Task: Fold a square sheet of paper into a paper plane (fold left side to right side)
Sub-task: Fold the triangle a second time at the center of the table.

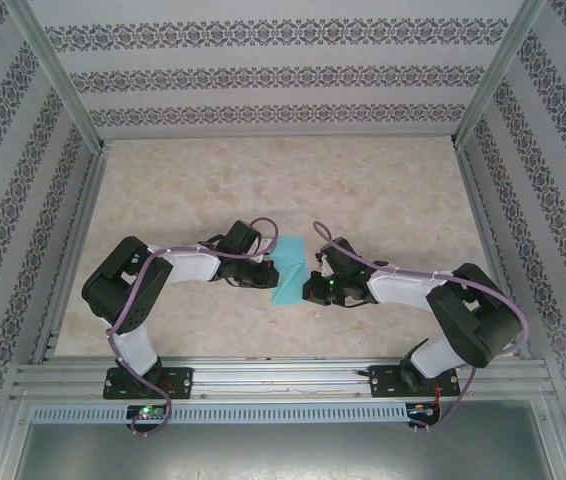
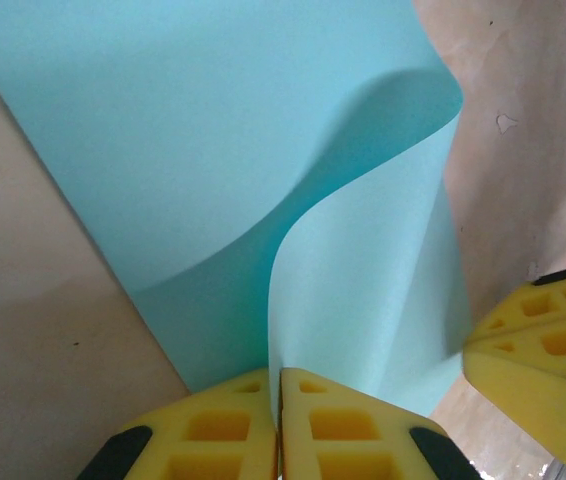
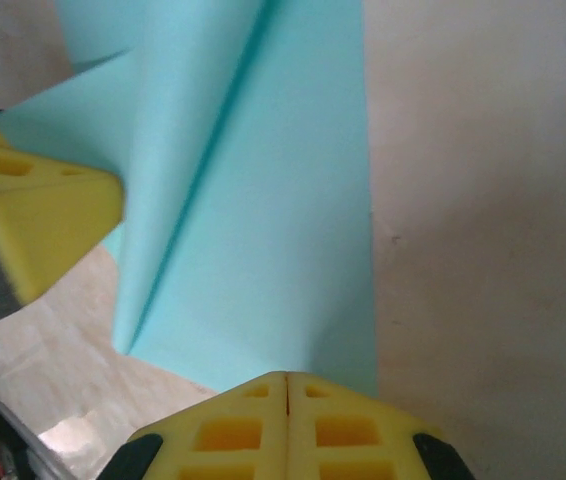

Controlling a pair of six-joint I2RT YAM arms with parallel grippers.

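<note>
At the middle of the tabletop (image 1: 263, 190), the square sheet of paper (image 1: 289, 272) lies partly curled up. Left jaws pinch its lifted left edge; right jaws, pressed together, sit at its right edge, by the near corner.

Marbled beige counter (image 1: 363, 190) enclosed on three sides by a back wall (image 1: 283, 75), a left wall (image 1: 8, 180) and a right wall (image 1: 563, 170), all papered in pale stripes alternating with bands of dark damask ornament. Slanting aluminium frame posts (image 1: 58, 75) mark the corners where the walls meet, and a ribbed aluminium rail (image 1: 283, 378) runs along the counter's near edge, with a slotted strip (image 1: 263, 412) and a plain grey panel (image 1: 283, 450) below it. Illumination is even and diffuse, with only soft shadows on the counter.
</note>
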